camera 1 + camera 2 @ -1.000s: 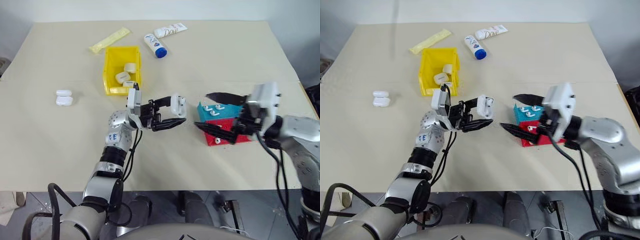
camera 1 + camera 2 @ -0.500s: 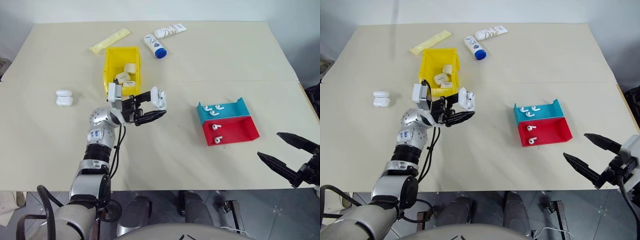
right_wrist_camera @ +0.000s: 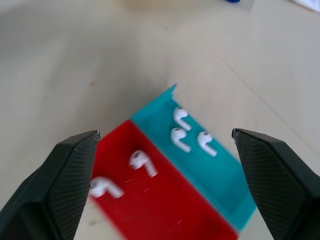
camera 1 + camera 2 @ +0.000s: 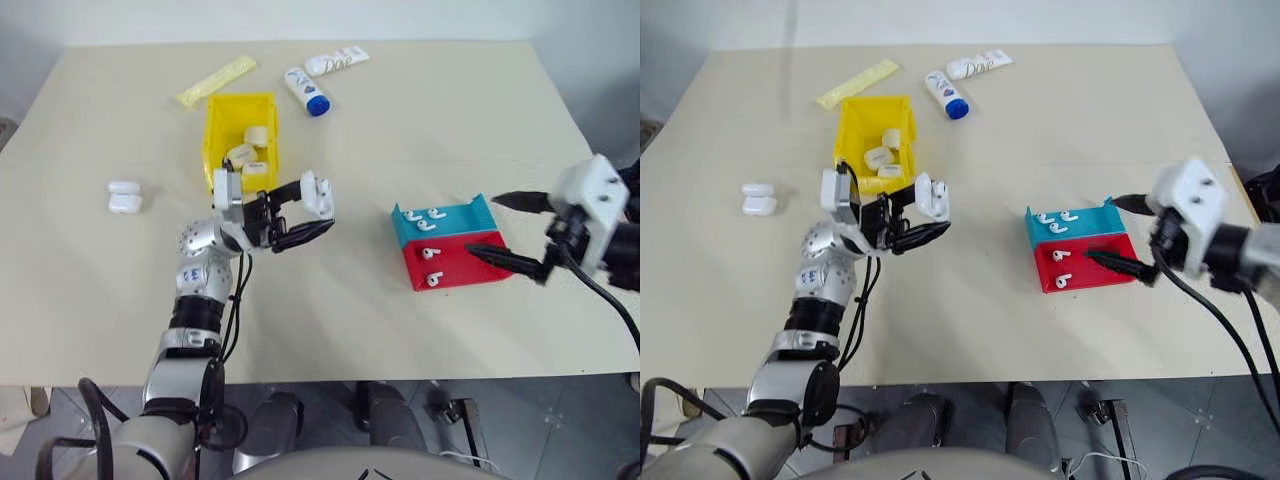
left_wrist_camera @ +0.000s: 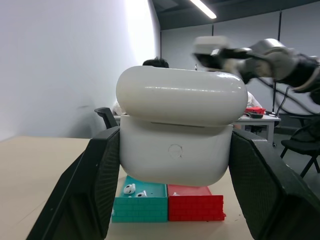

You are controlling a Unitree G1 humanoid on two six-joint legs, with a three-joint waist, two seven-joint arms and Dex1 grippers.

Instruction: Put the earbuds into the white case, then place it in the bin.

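Observation:
My left gripper (image 4: 318, 207) is shut on the white case (image 4: 318, 193) and holds it in the air, just off the front right corner of the yellow bin (image 4: 210, 140). In the left wrist view the case (image 5: 175, 130) sits between both fingers, lid on top. Three earbuds (image 4: 425, 215) lie in the blue tray (image 4: 480, 212) and two earbuds (image 4: 431, 266) in the red tray (image 4: 470, 262). My right gripper (image 4: 483, 224) is open and empty, hovering over the right end of both trays. The right wrist view looks down between its fingers onto the earbuds (image 3: 187, 130).
Several white cases (image 4: 248, 152) lie inside the bin. One more case sits on the table at the left. Two lotion tubes (image 4: 305, 90) and a yellow packet (image 4: 215, 80) lie at the back.
The left gripper carried the case leftward toward the bin, then held still. The right gripper pulled back to the table's front right edge, then came back over the trays, still open.

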